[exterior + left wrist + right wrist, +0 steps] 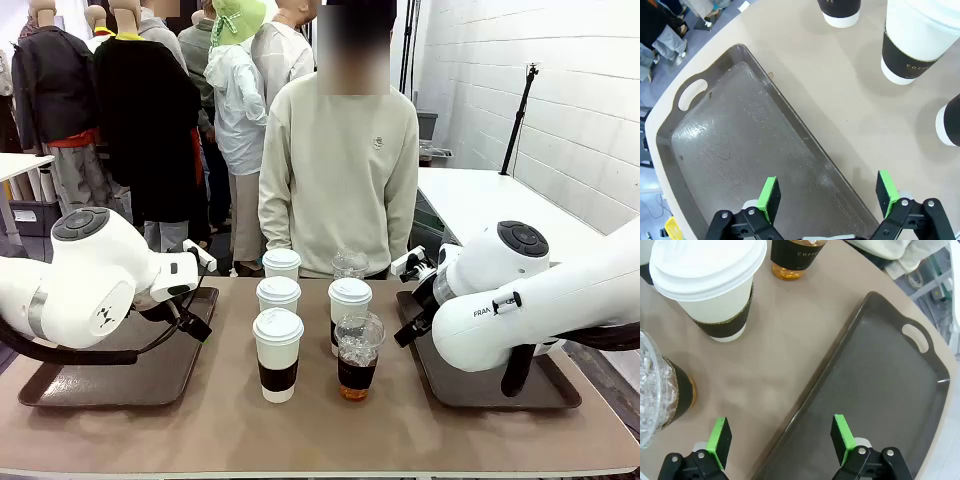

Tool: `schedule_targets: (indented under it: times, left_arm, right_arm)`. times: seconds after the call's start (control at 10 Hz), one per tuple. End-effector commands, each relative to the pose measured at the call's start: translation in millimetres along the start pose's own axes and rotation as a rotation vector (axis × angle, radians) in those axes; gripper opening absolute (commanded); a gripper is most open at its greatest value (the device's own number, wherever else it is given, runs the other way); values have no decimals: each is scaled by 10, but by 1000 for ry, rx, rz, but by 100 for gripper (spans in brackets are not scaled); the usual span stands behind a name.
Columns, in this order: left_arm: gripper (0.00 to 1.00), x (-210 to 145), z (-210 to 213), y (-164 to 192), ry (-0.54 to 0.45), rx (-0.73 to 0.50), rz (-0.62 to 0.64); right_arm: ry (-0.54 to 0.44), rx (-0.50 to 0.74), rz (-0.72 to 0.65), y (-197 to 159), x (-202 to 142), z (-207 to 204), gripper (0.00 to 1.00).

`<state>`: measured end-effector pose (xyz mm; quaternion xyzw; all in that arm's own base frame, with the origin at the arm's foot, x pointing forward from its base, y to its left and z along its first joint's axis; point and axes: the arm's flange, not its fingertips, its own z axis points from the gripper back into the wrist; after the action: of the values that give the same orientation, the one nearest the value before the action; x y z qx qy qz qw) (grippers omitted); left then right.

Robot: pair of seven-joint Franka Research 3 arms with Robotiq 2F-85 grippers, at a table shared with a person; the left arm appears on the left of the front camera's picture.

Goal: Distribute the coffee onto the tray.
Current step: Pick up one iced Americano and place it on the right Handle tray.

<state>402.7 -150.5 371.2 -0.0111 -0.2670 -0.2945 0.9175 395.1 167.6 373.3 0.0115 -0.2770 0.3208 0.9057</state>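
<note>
Coffee (277, 352) grouped at centre of desk (320, 435), between left tray (100, 385) and right tray (480, 390), none loaded. Left tool (829, 196) and right tool (781, 439) wide open, empty, above inner tray rims; coffee inboard of each, similarly near.

Far iced coffee (350, 262) half hidden behind a lidded paper cup (350, 305).

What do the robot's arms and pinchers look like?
The left arm and right arm are chunky, rounded and white, with dark round caps on the joints. The right one carries small black lettering; a black cable loops under the left. The left gripper and right gripper are black, each tipped with two bright green pads.
</note>
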Motion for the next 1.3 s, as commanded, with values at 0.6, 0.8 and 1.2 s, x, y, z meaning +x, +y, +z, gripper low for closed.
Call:
schedule_targets:
  times: [0.6, 0.8, 1.2]
  left_arm:
    - [100, 0, 0, 0, 0, 0, 0]
    - [100, 0, 0, 0, 0, 0, 0]
    - [100, 0, 0, 0, 0, 0, 0]
  right_arm:
    - [0, 0, 0, 0, 0, 0, 100]
    - [0, 0, 0, 0, 0, 0, 100]
    - [0, 0, 0, 0, 0, 0, 100]
